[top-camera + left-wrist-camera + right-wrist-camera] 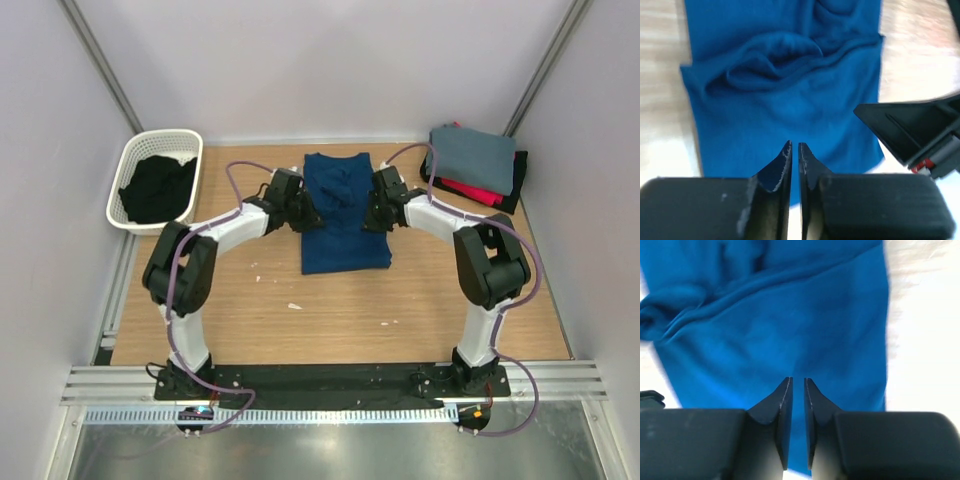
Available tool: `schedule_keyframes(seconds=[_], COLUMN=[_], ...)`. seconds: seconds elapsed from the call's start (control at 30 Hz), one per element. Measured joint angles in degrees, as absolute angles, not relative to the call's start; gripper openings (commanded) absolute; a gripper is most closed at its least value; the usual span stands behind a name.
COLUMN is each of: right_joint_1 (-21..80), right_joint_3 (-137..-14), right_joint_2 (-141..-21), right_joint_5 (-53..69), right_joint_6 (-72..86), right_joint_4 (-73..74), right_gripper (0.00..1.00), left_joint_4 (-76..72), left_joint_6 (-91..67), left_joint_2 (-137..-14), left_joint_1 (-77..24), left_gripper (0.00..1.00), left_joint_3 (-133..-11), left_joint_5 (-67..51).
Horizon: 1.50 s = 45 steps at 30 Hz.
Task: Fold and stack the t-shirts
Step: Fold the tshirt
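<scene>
Navy blue t-shirt point(345, 215) lies on the wooden bench point(330, 320), centre and toward the far side. We see it folded into a long narrow strip with rumpled folds at its far end, and no print shows. Left hand point(300, 212) sits at the shirt's left edge and right hand point(378, 212) at its right edge, facing each other across the cloth.

In the left wrist view, the left hand point(794, 146) has its jaws at a narrow slit, nothing between them, with blue cloth below. In the right wrist view, the right hand point(797, 381) is the same: narrow slit, nothing held, over the shirt.

At far right is a folded stack, well apart from the shirt, with the grey tee point(475, 152) on top, red point(470, 190) under it and black point(515, 175) at the bottom. At far left a white basket point(150, 140) holds a black garment point(158, 190).
</scene>
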State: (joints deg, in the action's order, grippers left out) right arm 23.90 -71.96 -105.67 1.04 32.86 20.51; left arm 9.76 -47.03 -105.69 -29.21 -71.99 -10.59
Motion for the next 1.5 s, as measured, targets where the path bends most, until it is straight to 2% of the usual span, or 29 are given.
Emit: schedule_keyframes(seconds=[0.37,0.63,0.83,0.87,0.93,0.97,1.03,1.07,1.13,1.17,1.3,1.43,1.5], right_joint_1=[23.03,21.47,20.56,20.49,20.38,20.38,20.38,20.38,20.34,20.34,20.34,20.34,20.34], right_joint_3=[-80.97,-81.49,-82.13,-82.21,-82.37,-82.52,-83.09,-83.40,-83.72,-83.72,-83.11,-76.82,-71.35], right_joint_2=[-114.43,-118.17,-118.96,-119.00,-119.00,-119.00,-118.98,-118.89,-117.69,-116.51,-107.90,-95.35,-89.17], right_joint_5=[-3.38,-3.90,-4.08,-3.86,-3.18,-2.68,-1.67,-0.95,0.19,0.56,0.84,1.63,1.98], right_joint_6=[32.71,32.67,32.42,32.32,31.86,31.53,30.81,30.35,29.82,29.67,29.36,30.22,30.74], right_joint_4=[17.39,16.23,14.92,14.92,14.98,15.09,15.88,16.27,17.78,19.03,23.27,23.64,23.66], right_gripper=[0.17,0.16,0.15,0.16,0.19,0.23,0.30,0.41,0.56,0.70,0.78,0.78,0.74], left_joint_4=[7.86,8.19,8.64,8.62,8.69,8.73,8.88,9.47,12.32,13.56,15.97,14.50,13.65], left_joint_6=[-47.11,-42.92,-39.33,-39.24,-38.76,-38.50,-37.80,-37.28,-36.45,-36.29,-37.23,-39.35,-40.75], left_joint_2=[-118.93,-126.61,-130.23,-130.39,-130.39,-130.34,-129.71,-128.75,-125.58,-123.55,-112.51,-97.54,-91.24], left_joint_1=[-28.47,-26.57,-25.91,-25.74,-25.39,-25.34,-25.23,-25.21,-25.26,-25.26,-25.50,-26.09,-26.35], left_gripper=[0.07,0.08,0.12,0.15,0.20,0.33,0.48,0.57,0.63,0.66,0.69,0.70,0.70], left_joint_3=[-81.97,-89.69,-95.37,-95.46,-95.46,-95.42,-95.02,-94.45,-92.77,-91.77,-86.26,-75.90,-69.80], left_joint_5=[-10.52,-11.31,-12.75,-13.54,-14.96,-15.75,-16.93,-17.06,-17.12,-17.34,-18.39,-18.00,-17.69])
